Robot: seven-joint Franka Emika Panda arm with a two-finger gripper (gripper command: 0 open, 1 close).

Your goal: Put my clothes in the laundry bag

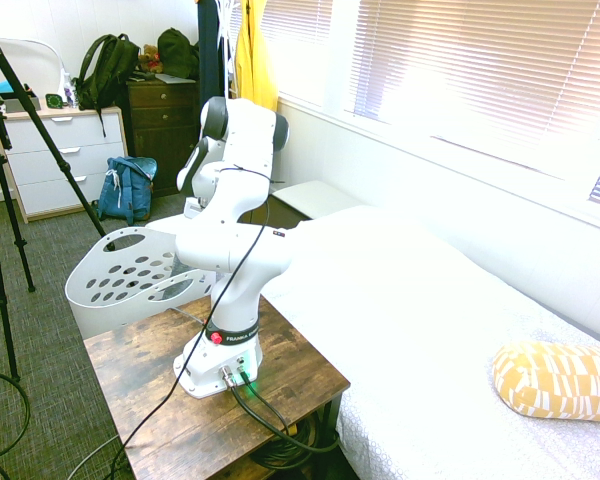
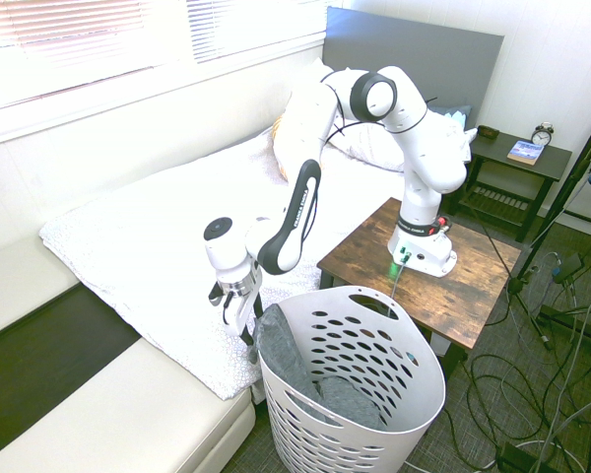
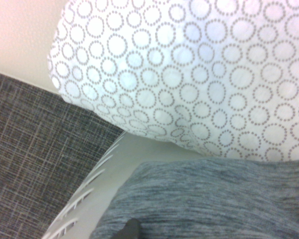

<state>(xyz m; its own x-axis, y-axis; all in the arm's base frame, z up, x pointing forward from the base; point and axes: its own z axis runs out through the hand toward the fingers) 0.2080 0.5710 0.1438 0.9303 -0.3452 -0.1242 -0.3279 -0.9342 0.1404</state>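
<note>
The clothes (image 2: 288,347), a dark blue-grey bundle, lie partly inside the laundry basket (image 2: 374,414); one fold drapes up over the rim at about nine o'clock of the basket's opening in the second exterior view, the rest pools on the bottom; the gripper (image 2: 242,320) hangs at that same rim point, its tips at the top of the fold; the claw is apart, not clamped on the cloth, though the fingers merge with the dark fabric; the wrist view shows the grey cloth (image 3: 209,199) lying against the basket wall (image 3: 97,191), with the dotted bedspread (image 3: 189,74) hanging just beyond and carpet (image 3: 35,149) beside it. The step in hand looks like the grasp; to do it well, close the open fingers on the fold, then carry it inward toward the basket's centre, roughly toward three o'clock, before letting go, so nothing slides back over the edge onto the carpet; then lift straight up, clear of the rim, so the light plastic basket isn't tipped.
</note>
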